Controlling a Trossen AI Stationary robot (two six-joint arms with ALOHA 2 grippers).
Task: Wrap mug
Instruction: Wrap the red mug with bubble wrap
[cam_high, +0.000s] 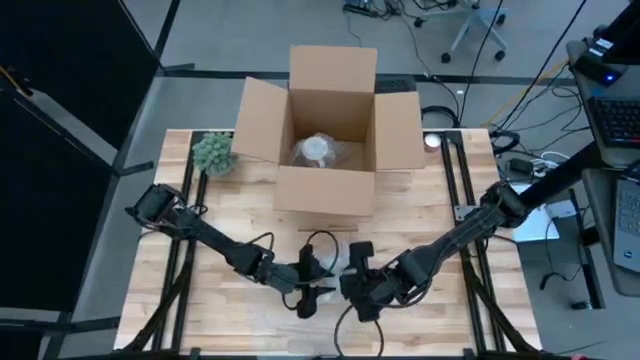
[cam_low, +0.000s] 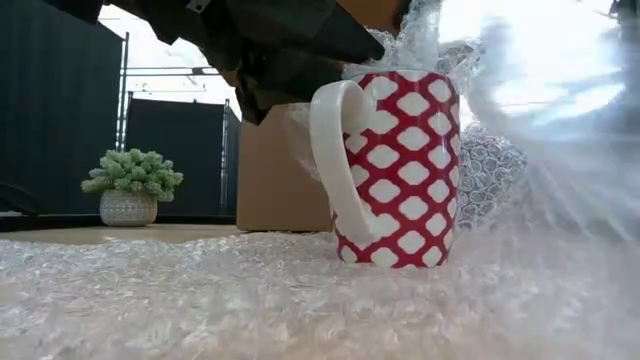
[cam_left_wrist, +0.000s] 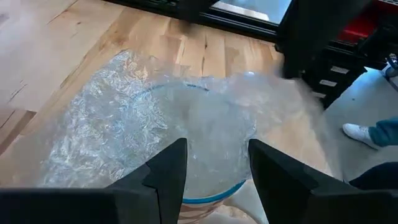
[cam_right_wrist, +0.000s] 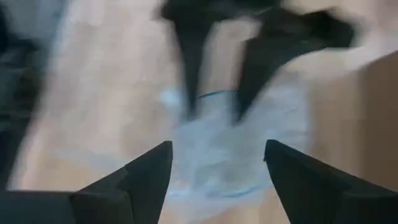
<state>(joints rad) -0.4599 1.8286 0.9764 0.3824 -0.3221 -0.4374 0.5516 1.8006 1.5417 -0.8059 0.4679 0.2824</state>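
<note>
- Red and white, the mug (cam_low: 395, 165) stands upright on the sheet of bubble wrap (cam_low: 250, 300), with its white handle toward the low camera. It is near the front edge of the wooden table (cam_high: 440, 200), between the two grippers.
- One part of the bubble wrap is lifted up and hangs over the mug's top and far side.
- The left gripper (cam_left_wrist: 214, 177) is just over the mug. Its fingers (cam_left_wrist: 168, 177) stand apart, with the wrap-covered rim between them. I cannot tell if they pinch the wrap.
- The right gripper (cam_right_wrist: 217, 180) is just beside the mug, opposite the left one. Its jaws are spread wide and hold nothing that I can see.
- Behind, an open cardboard box (cam_high: 330, 130) has some clear wrap inside.
- A small green plant (cam_high: 213, 153) in a pot stands beside the box.
</note>
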